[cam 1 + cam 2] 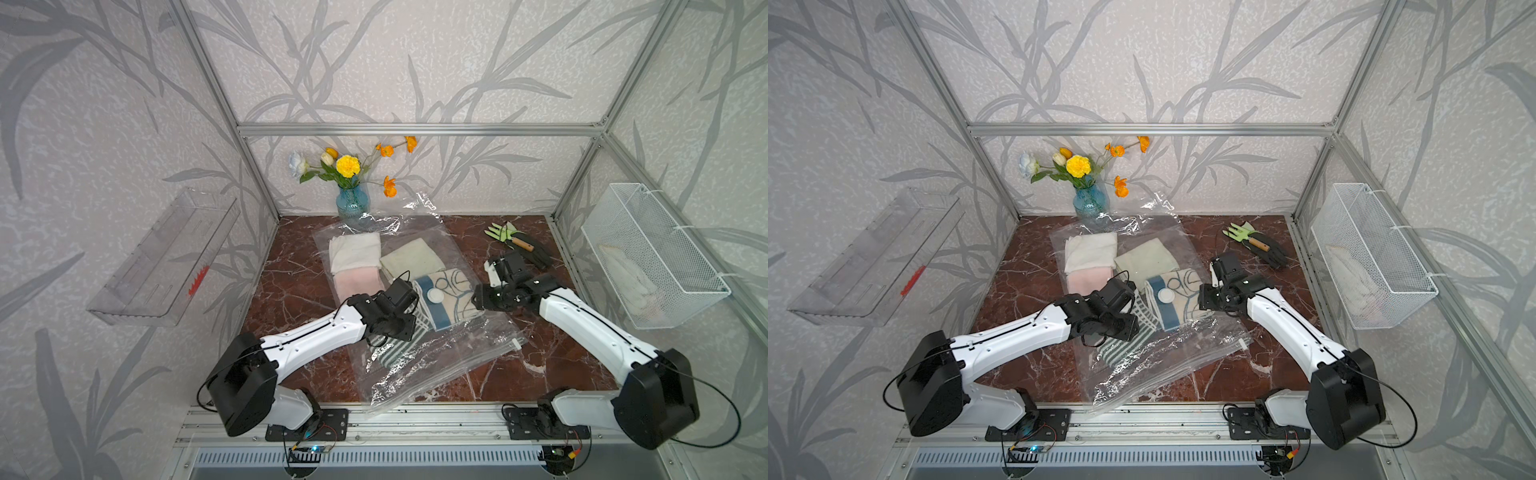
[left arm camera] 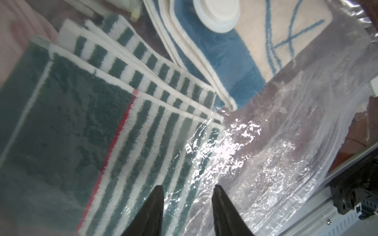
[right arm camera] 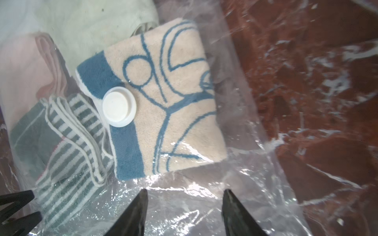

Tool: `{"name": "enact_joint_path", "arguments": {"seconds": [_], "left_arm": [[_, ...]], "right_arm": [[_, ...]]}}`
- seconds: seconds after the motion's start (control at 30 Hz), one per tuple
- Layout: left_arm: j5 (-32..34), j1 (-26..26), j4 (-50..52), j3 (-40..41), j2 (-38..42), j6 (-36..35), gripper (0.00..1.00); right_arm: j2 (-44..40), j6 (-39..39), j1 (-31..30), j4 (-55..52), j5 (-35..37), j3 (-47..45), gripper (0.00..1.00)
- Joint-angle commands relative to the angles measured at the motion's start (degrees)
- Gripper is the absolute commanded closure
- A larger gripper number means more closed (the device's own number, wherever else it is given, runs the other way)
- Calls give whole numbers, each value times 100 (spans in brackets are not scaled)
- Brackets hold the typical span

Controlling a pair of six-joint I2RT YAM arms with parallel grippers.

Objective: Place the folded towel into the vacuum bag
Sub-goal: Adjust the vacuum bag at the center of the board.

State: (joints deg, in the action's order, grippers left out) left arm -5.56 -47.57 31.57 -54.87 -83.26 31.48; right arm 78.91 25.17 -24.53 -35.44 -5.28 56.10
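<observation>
While the left jaws stand apart with nothing between them, just over the clear film, the striped towel [image 2: 61,122] lies right beneath, and it looks to be inside the vacuum bag [image 1: 415,382], near its mouth. Right jaws, same story: spread, empty, poised over bare plastic just short of the blue-patterned towel [image 3: 173,102]. Which of the two is the towel in question I can't say; both sit under the film, side by side.

Handling now: the towel is soft, light and floppy. Its folded layers will likely fan out if pinched by one corner, so a grip across the stacked hems looks safest. The bag is slick, thin and crinkly. It'll probably slide on the polished tabletop [image 1: 299,291] and bunch under a push, so the zip edge [image 1: 469,361] is the place to hold. The round valve cap [image 3: 118,106] rests over the blue towel.

Hidden bits: the left arm [image 1: 316,336] covers much of the striped towel in both top views. Glare washes out the film, and whether the mouth gapes or lies flat I can't make out.
</observation>
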Motion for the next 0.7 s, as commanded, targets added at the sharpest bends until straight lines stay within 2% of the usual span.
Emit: {"name": "enact_joint_path", "arguments": {"seconds": [0.0,0.2,0.33,0.5,0.57,0.67], "left_arm": [[209,49,-291,280,-204,277,59],[673,292,-278,642,-347,392,60],[1074,541,-286,938,-354,707,60],[1542,1348,-342,1301,-77,900,61],[1720,1623,-315,1178,-121,767,61],[1856,1832,-165,848,-254,545,60]], "right_arm": [[465,119,-158,548,-135,64,46],[1475,236,-174,1108,-485,68,52],[1979,546,-229,1492,-787,-130,55],[2374,1095,-534,2212,-1326,-166,57],[2542,1313,-537,2439,-1714,-5,57],[2376,1175,-438,2135,-2000,184,56]]}}
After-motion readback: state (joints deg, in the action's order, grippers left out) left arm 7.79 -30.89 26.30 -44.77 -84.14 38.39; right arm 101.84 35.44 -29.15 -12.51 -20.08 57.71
